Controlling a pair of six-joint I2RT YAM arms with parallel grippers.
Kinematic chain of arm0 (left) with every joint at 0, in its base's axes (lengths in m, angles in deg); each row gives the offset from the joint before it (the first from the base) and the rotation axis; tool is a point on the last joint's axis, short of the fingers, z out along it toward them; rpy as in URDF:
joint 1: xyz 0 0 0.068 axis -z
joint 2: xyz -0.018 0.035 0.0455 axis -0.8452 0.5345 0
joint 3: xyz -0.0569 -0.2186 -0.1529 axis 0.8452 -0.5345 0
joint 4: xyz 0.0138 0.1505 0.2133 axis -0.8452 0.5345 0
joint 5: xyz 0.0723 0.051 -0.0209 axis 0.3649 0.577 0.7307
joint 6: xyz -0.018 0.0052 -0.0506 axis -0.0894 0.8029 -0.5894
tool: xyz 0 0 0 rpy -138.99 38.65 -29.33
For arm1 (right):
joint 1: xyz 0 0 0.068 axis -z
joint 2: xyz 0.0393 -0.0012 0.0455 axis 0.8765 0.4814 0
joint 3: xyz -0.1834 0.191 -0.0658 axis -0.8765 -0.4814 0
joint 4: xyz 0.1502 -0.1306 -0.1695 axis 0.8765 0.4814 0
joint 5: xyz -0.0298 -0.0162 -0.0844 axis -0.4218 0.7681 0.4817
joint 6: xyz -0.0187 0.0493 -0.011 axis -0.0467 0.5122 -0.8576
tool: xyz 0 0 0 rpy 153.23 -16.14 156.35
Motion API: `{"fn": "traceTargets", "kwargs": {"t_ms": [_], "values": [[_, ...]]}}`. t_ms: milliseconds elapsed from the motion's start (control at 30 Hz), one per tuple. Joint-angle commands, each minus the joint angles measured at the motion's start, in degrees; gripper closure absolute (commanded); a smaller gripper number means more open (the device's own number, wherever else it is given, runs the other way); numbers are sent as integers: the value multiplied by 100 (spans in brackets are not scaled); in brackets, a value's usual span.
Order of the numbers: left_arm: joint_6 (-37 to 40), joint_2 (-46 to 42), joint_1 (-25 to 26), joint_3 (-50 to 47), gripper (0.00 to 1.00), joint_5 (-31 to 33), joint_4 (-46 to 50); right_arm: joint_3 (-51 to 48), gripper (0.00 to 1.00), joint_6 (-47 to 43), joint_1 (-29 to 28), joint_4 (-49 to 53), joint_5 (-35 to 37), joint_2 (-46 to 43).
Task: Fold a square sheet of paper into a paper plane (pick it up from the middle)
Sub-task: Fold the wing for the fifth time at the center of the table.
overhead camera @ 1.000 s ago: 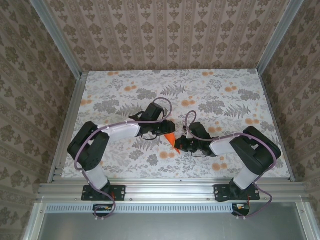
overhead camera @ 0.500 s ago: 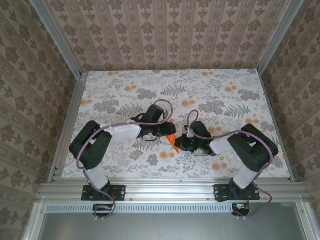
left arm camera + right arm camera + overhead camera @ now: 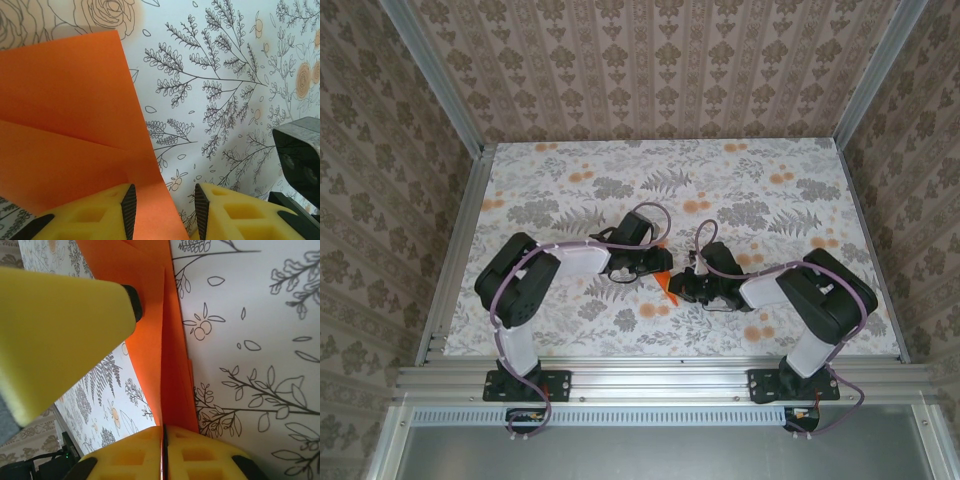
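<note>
Since a second ago the left arm's elbow has swung inward, and less orange shows from above. The left gripper (image 3: 165,200) stands part-open, the folded orange sheet (image 3: 75,100) lying beneath its fingertips. The right gripper (image 3: 163,432) pinches the sheet's edge tight, low over the floral table (image 3: 770,180). The sheet is probably light, limp and easily creased, so it is best gripped beside a fold. Only the wrist views reveal its creases.
</note>
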Motion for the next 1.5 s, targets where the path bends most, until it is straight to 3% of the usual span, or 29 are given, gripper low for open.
{"fn": "traceTargets", "kwargs": {"t_ms": [0,167,300,700,1067,1467], "values": [[207,173,-24,16,62,32,41,52,85,-34,24,476,50,-285],[313,237,-24,16,62,-15,91,120,79,-340,24,1258,238,-763],[371,290,-22,29,62,-72,108,304,83,-667,15,1899,311,-927],[408,281,3,43,62,-152,132,413,98,-735,5,2202,291,-658],[422,307,11,62,62,-140,261,252,99,-715,-79,2238,356,-423],[434,348,9,104,63,-100,411,396,99,-1051,-214,3079,853,-532]]}}
